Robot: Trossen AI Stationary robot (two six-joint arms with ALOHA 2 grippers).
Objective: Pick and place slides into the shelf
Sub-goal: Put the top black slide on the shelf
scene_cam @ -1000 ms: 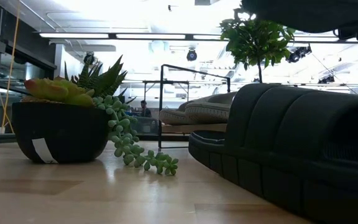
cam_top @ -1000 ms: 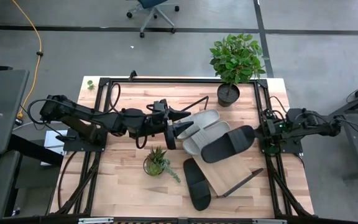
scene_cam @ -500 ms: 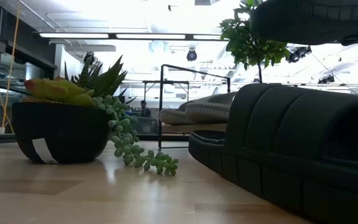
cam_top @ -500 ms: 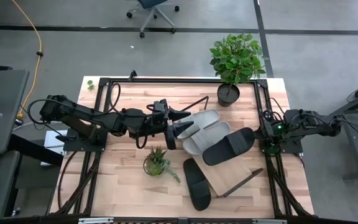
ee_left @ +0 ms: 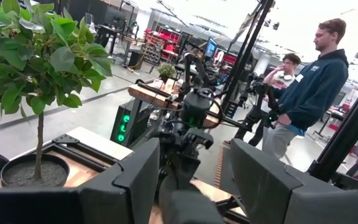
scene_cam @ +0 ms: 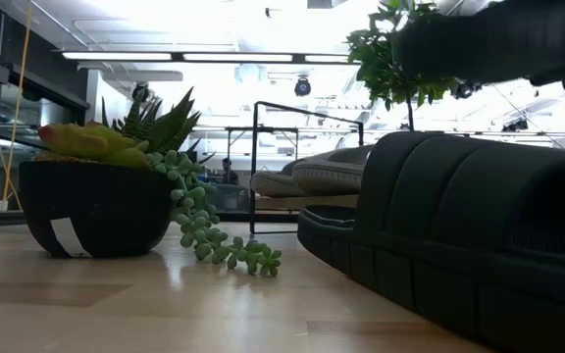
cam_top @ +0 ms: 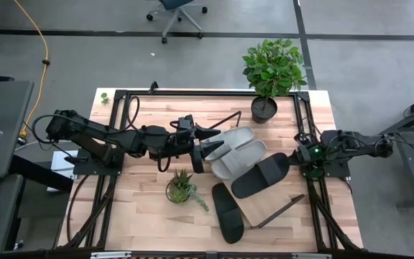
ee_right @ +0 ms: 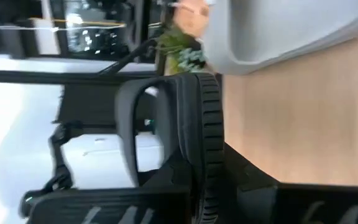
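- The right hand (cam_top: 298, 156), near the tabletop's right edge, grips a black slide (cam_top: 260, 175) by one end, over the shelf (cam_top: 273, 205).
- The left hand (cam_top: 205, 146), mid-tabletop, is part open and empty, high above a light grey slide (cam_top: 228, 139), with the second grey slide (cam_top: 237, 158) beside it.
- Another black slide (cam_top: 227, 211) lies by the shelf's left edge, toward the tabletop's front edge.
- Risk, as I judge it: gripped at one end, the black slide could sag or twist and knock the grey pair.
- The shelf's wire frame is mostly hidden.

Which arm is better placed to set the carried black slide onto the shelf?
The right one, I think. The right hand already holds a black slide above the shelf, beside the two grey slides. The left hand is well above those grey slides.
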